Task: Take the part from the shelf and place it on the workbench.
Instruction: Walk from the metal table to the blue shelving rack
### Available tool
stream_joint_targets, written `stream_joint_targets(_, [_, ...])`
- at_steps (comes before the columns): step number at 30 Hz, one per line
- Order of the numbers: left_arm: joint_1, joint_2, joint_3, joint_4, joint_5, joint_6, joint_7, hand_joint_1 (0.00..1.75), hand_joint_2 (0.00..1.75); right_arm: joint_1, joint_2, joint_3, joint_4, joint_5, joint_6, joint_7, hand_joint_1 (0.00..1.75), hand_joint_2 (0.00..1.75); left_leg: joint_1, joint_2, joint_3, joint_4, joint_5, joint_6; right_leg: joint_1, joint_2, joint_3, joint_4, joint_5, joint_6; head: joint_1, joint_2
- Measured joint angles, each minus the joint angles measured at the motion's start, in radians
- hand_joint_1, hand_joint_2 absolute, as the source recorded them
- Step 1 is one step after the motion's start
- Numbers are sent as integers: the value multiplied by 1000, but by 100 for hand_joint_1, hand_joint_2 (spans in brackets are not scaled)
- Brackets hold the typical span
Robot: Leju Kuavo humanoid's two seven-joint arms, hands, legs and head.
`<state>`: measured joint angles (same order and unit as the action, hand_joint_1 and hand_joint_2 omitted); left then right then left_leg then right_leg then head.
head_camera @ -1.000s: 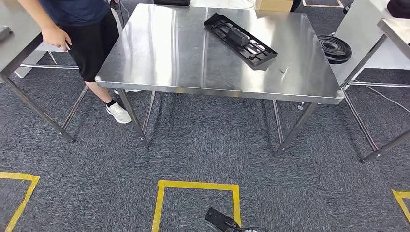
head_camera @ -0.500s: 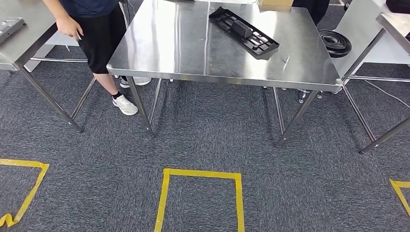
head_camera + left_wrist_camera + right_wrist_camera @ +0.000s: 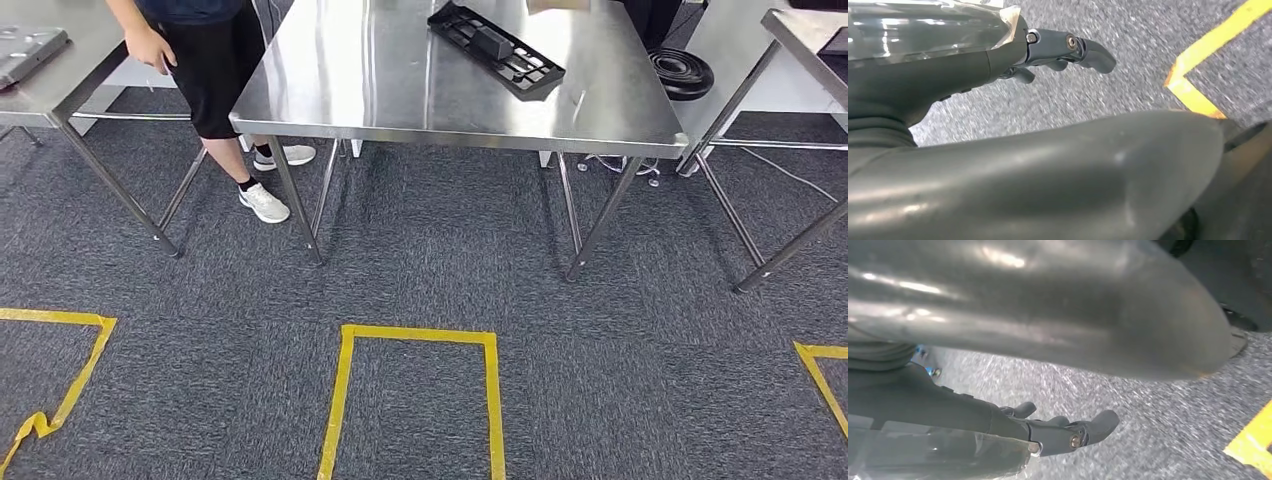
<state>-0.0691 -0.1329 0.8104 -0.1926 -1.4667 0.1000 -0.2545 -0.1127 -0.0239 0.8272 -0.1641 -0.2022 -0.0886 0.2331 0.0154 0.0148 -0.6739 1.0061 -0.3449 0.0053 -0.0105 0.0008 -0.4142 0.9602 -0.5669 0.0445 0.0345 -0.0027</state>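
A long black slotted plastic part lies flat on the steel workbench, toward its far right side. My left hand hangs low over grey carpet, its fingers stretched out with nothing in them. My right hand hangs the same way above the carpet, also holding nothing. Both hands are far from the part and the workbench.
A person stands at the workbench's left corner. Another steel table at far left carries a grey flat piece. A third table stands at right, with a black round stool seat low behind. Yellow tape marks a square on the carpet.
The whole picture has shifted: the camera moved, so the workbench sits higher in the frame and more floor shows. The dark object at the bottom edge has left the picture.
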Motion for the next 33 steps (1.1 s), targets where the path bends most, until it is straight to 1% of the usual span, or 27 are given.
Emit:
stream_joint_targets(1, [1, 1, 0, 0, 2, -9, 0, 0, 0, 1, 1, -12, 1, -21, 0, 0, 0, 0, 2, -2, -4, 6, -13, -5, -3, -2, -8, 1, 10, -12, -1, 0])
stream_joint_targets(2, [2, 2, 0, 0, 2, -18, 1, 0, 0, 2, 1, -25, 1, -40, 0, 0, 0, 0, 4, -4, -12, 29, -48, -8, -7, -5, -19, 0, 22, -25, -2, 0])
stream_joint_targets(3, [3, 4, 1, 0, 3, -26, 1, 0, 0, 3, 1, -39, 2, -56, 0, 0, 0, 0, 5, -7, -25, 74, -102, -11, -10, -7, -33, 0, 35, -36, -3, 0])
stream_joint_targets(5, [4, 7, 1, 0, 4, -36, 1, 0, 0, 5, -2, -59, 3, -74, -1, -1, 0, 0, 5, -11, -49, 205, -207, -15, -5, -11, -63, 2, 61, -47, -5, 0])
stream_joint_targets(6, [4, 8, 1, 0, 4, -38, 1, 0, 0, 6, -3, -68, 4, -79, -1, -1, 0, 0, 5, -12, -53, 263, -228, -16, -2, -12, -79, 4, 74, -47, -6, 0])
stream_joint_targets(7, [3, 9, 1, 0, 4, -40, 1, 0, 0, 6, -4, -76, 5, -83, -1, -2, 0, 0, 5, -13, -45, 295, -222, -17, 0, -12, -95, 7, 86, -45, -6, 0])
stream_joint_targets(8, [3, 10, 1, 0, 4, -42, 1, 0, 0, 8, -5, -82, 5, -86, -1, -2, 0, 0, 5, -13, -20, 293, -199, -16, 1, -13, -112, 13, 96, -43, -6, 0])
stream_joint_targets(10, [2, 12, 1, 0, 4, -45, 1, 0, 0, 10, -6, -93, 6, -90, -1, -3, 0, 0, 6, -14, 78, 191, -163, -12, 1, -12, -144, 29, 112, -34, -6, 0])
stream_joint_targets(12, [-1, 13, 0, 0, 2, -46, 1, 0, 0, 11, -7, -101, 6, -92, -5, -6, 0, 0, 2, -17, 174, 55, -181, -5, 5, -12, -169, 47, 125, -22, -6, 0])
stream_joint_targets(13, [-2, 13, 0, 0, 1, -45, 1, 0, 0, 11, -7, -104, 6, -92, -7, -8, 0, 0, -1, -18, 196, 15, -194, 0, 6, -13, -177, 51, 132, -14, -6, 0])
stream_joint_targets(15, [-2, 14, 0, 0, -1, -45, 0, 0, 0, 12, -8, -108, 7, -93, -9, -10, 0, 0, -6, -17, 189, -4, -189, 15, 6, -14, -187, 50, 148, 0, -6, 0])
stream_joint_targets(16, [-1, 14, 0, 0, -2, -45, 0, 0, 0, 14, -9, -109, 7, -92, -10, -12, 0, 0, -7, -15, 178, -7, -178, 25, 4, -13, -195, 56, 144, 3, -6, 0])
stream_joint_targets(17, [-1, 13, 0, 0, -4, -45, -1, 0, 0, 16, -9, -110, 8, -92, -11, -13, 0, 0, -6, -12, 165, -9, -165, 35, 3, -11, -208, 75, 124, 2, -4, 0])
stream_joint_targets(18, [-1, 13, 0, 0, -5, -46, -2, 0, 0, 17, -8, -111, 8, -92, -12, -15, 0, 0, -4, -9, 149, -12, -150, 43, 2, -9, -224, 113, 88, -2, -2, 0])
stream_joint_targets(20, [-1, 11, 0, 0, -7, -47, -4, 0, 0, 19, -7, -113, 8, -93, -14, -18, 0, 0, -6, -6, 116, -11, -124, 48, -1, -6, -256, 232, -2, -11, 3, 0])
stream_joint_targets(21, [-1, 11, 0, 0, -8, -48, -5, 0, 0, 19, -7, -114, 8, -93, -16, -20, 0, 0, -6, -4, 100, -10, -111, 47, -1, -5, -263, 289, -27, -7, 3, 0])
stream_joint_targets(22, [0, 10, -1, 0, -9, -49, -6, 0, 0, 19, -7, -114, 9, -93, -17, -21, 0, 0, -6, -2, 85, -9, -98, 45, -3, -5, -257, 323, -32, 2, 3, 0])
stream_joint_targets(23, [0, 9, -1, 0, -10, -51, -7, 0, 0, 20, -7, -114, 9, -92, -18, -23, 0, 0, -5, -1, 69, -8, -85, 43, -5, -5, -234, 322, -18, 15, 4, 0])
stream_joint_targets(24, [0, 8, -1, 0, -12, -53, -7, 0, 0, 20, -8, -114, 9, -91, -19, -24, 0, 0, -4, 0, 54, -7, -72, 39, -8, -5, -193, 285, 6, 28, 4, 0])
stream_joint_targets(25, [0, 6, -2, 0, -13, -55, -7, 0, 0, 19, -8, -114, 9, -88, -21, -27, 0, 0, -3, 0, 42, -5, -59, 34, -12, -5, -137, 217, 25, 37, 4, 0])
stream_joint_targets(26, [-1, 5, -3, 0, -15, -57, -7, 0, 0, 18, -8, -114, 9, -85, -24, -31, 0, 0, -4, -1, 29, -3, -47, 28, -12, -4, -74, 131, 27, 38, 5, 0])
stream_joint_targets(27, [-1, 5, -3, 0, -17, -57, -8, 0, 0, 17, -8, -114, 9, -81, -26, -34, 0, 0, -5, -1, 23, -3, -35, 21, -9, -3, -28, 61, 21, 33, 4, 0])
stream_joint_targets(28, [-1, 4, -4, 0, -18, -57, -9, 0, 0, 16, -8, -114, 9, -78, -29, -37, 0, 0, -5, -1, 19, -4, -24, 14, -6, -1, 0, 14, 9, 24, 4, 0])
stream_joint_targets(29, [-1, 4, -5, 0, -19, -57, -10, 0, 0, 16, -8, -114, 9, -76, -30, -38, 0, 0, -5, 0, 18, -8, -13, 7, 0, 1, 7, -7, 3, 14, 4, 0])
stream_joint_targets(31, [0, 2, -6, 0, -19, -58, -10, 0, 0, 17, -6, -114, 9, -75, -31, -39, 0, 0, -1, -2, 14, -12, -5, -6, -2, 0, -12, -4, 18, -7, 3, 0])
stream_joint_targets(32, [1, 2, -7, 1, -19, -58, -10, 0, 0, 17, -5, -114, 10, -75, -31, -39, 0, 0, 1, -4, 6, 1, -27, -11, -5, -2, -23, -3, 29, -20, 2, 0])
stream_joint_targets(33, [2, 2, -8, 1, -19, -58, -10, 0, 0, 17, -5, -114, 10, -75, -32, -39, 0, 0, 3, -6, -7, 33, -69, -15, -8, -4, -35, -4, 40, -33, 1, 0])
